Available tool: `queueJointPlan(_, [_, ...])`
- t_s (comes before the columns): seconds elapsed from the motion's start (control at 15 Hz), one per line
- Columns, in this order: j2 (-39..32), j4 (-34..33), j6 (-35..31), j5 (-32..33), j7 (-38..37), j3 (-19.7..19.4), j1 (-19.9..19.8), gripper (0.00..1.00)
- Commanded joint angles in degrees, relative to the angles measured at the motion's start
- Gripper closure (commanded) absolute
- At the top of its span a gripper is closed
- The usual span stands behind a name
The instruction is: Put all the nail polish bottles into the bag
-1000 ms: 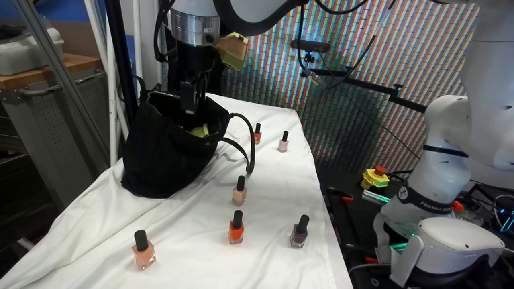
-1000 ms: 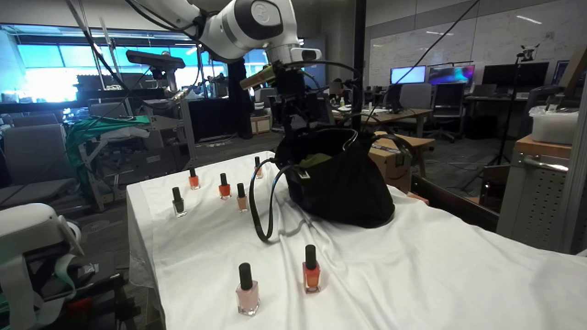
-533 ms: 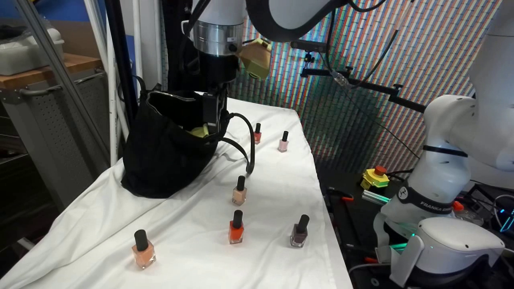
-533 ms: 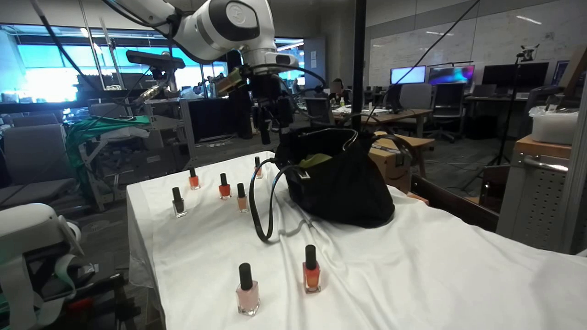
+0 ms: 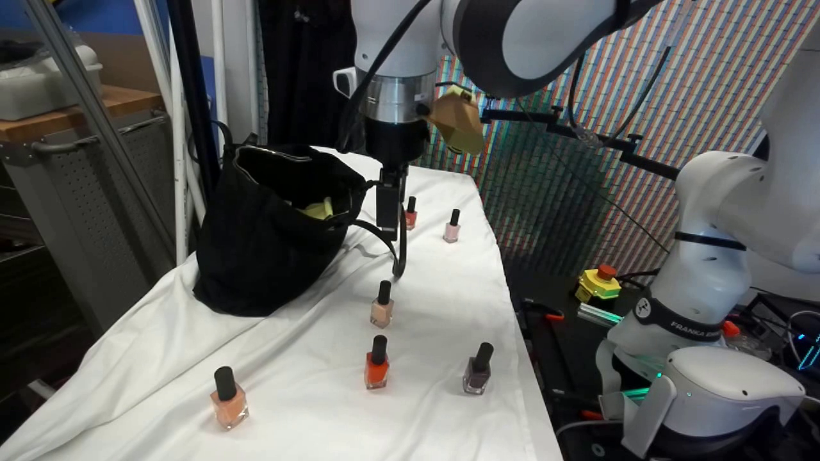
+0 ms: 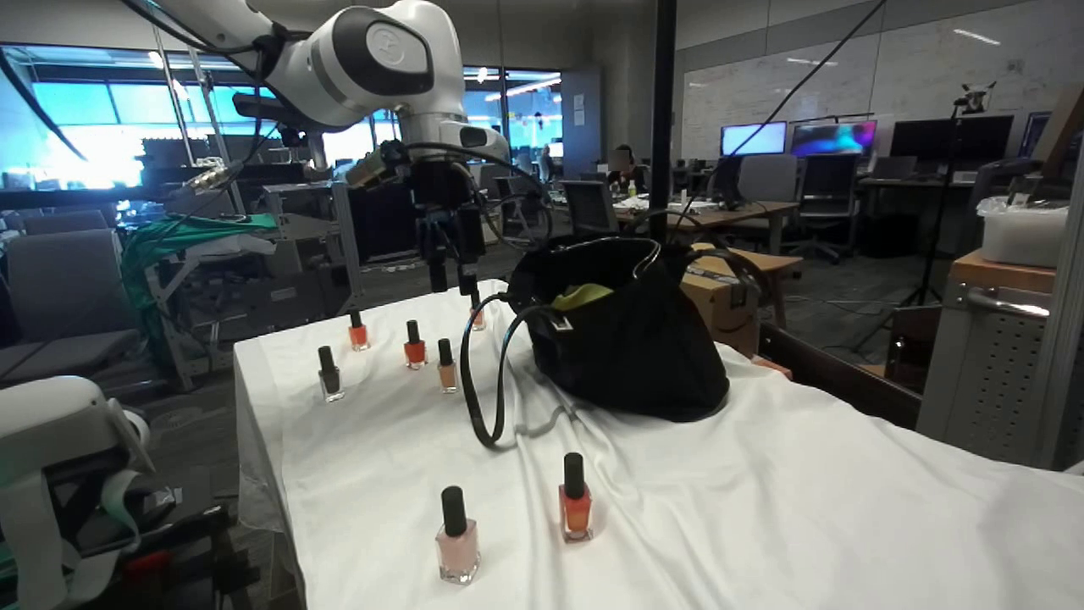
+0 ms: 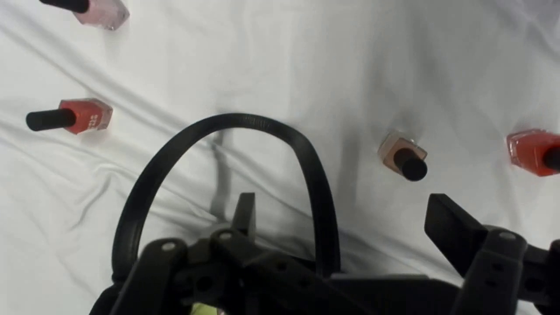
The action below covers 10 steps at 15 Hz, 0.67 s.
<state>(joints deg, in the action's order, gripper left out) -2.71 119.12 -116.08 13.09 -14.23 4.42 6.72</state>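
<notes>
The bag (image 6: pixel 631 364) is soft black fabric with slumped walls, set on a wrinkled white cloth (image 6: pixel 788 508). Its mouth is open. Yellow-green lining (image 6: pixel 583 296) is visible inside; the remaining interior is too dark to read. A thin, smooth black handle (image 7: pixel 238 120) loops out over the cloth.

The bottles (image 5: pixel 377 371) number seven in an exterior view, all upright on the cloth, outside the bag. Construction: clear angular glass, thick bases, tall cylindrical black caps (image 6: pixel 573 474). A pink bottle (image 6: pixel 458 549) and a red bottle (image 6: pixel 576 510) stand near each other on one side of the handle. Across from them are a peach bottle (image 6: pixel 447 376), an orange-red bottle (image 6: pixel 414 352), a grey bottle (image 6: pixel 331 383) and a bright orange bottle (image 6: pixel 359 335). A pale orange bottle (image 6: pixel 478 318) is partly hidden.

The gripper (image 7: pixel 341 205) hangs beside the bag, outside its mouth. Its fingers (image 7: pixel 455 227) are spread wide; in the wrist view part of the handle appears in the span between them. Contact with the handle cannot be determined.

A whitish plastic tub (image 5: pixel 45 93) sits on a wood-topped grey cabinet (image 5: pixel 128 176) with perforated panels. A dark item (image 5: pixel 19 50) at its top is not identifiable.
</notes>
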Motion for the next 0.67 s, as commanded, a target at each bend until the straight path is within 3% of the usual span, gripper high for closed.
queueJointPlan(0.0, [2.96, 4.88, -1.63, -2.32, -1.43, 1.29, 0.45, 0.00])
queueJointPlan(0.6, [-0.11, 8.16, -6.21, -3.44, -5.32, 4.03, 2.31, 0.00])
